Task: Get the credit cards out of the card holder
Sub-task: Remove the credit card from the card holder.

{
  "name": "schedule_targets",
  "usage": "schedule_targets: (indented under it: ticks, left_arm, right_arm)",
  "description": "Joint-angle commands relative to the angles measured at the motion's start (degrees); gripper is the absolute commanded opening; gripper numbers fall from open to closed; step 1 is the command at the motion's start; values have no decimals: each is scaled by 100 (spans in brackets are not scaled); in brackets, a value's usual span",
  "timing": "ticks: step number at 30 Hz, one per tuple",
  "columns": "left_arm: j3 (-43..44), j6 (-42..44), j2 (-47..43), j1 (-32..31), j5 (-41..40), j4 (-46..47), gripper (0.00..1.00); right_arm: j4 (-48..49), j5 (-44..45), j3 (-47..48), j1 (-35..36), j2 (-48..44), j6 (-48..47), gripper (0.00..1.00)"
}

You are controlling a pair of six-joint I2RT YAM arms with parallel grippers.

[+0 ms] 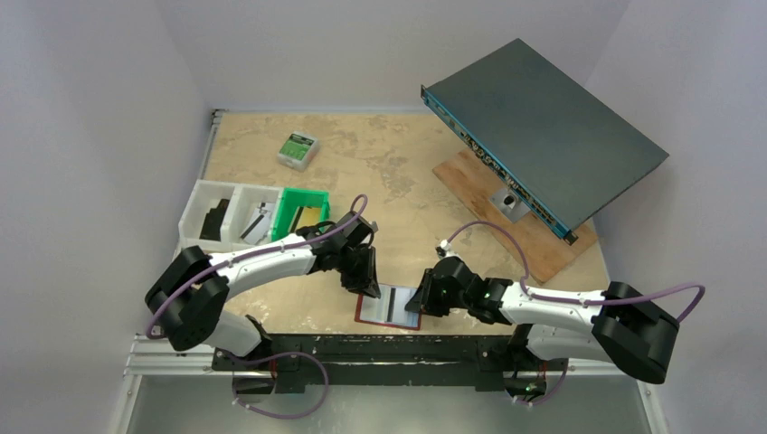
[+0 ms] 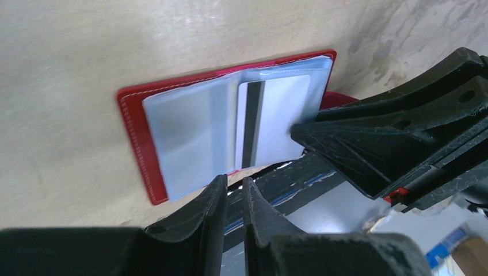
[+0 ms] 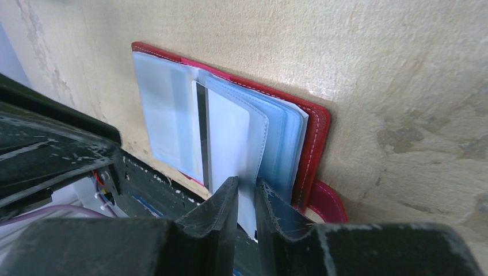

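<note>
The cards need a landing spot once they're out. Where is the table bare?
Bare table lies between the green bin and the wooden board, and further back, right of the small box. The near edge is crowded: the left hand and right hand flank the open card holder.

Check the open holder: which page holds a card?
In the card holder, the page beside the snap tab: a pale card with a dark stripe shows through; the other looks empty.

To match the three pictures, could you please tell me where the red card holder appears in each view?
Top external: the card holder bottom centre.
Left wrist: the card holder centre, lying open.
Right wrist: the card holder centre, lying open.
Shared landmark: the black rail beside it.
</note>
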Motion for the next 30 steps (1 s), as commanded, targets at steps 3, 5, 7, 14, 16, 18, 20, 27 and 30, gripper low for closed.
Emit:
schedule_targets:
  ticks: [3,5,7,14,16,18,20,27,30]
  left_arm:
    - [-56,-17,532,-43,851,1129,16]
    - [-45,-13,676,-49,896,1191,16]
    - [-45,-25,787,-50,937,1274,16]
    - [-62,31,1110,-49,783,1167,16]
    - [-113,50,1182,-53,729,1156,16]
    - [-141,50,1231,-50,693,1153,16]
    - [-182,47,1261,-48,697,1192,17]
    - [-390,-89,1398,-48,1015,1763,25]
    - [-501,-253,1488,-49,1239,2117,25]
  right_arm:
    - [-435,257,187,-27,-175,-2,17]
    - [-428,259,185,-26,-146,2,15]
    - [-409,264,199,-31,-78,-11,10]
    - [-528,259,305,-30,208,-60,0]
    - [-657,367,341,-28,254,-80,0]
    - [-767,434,367,-28,283,-103,0]
    - [-845,469,397,-29,324,-123,0]
    - [-817,402,487,-31,590,-222,0]
    - [-782,382,593,-27,742,-322,0]
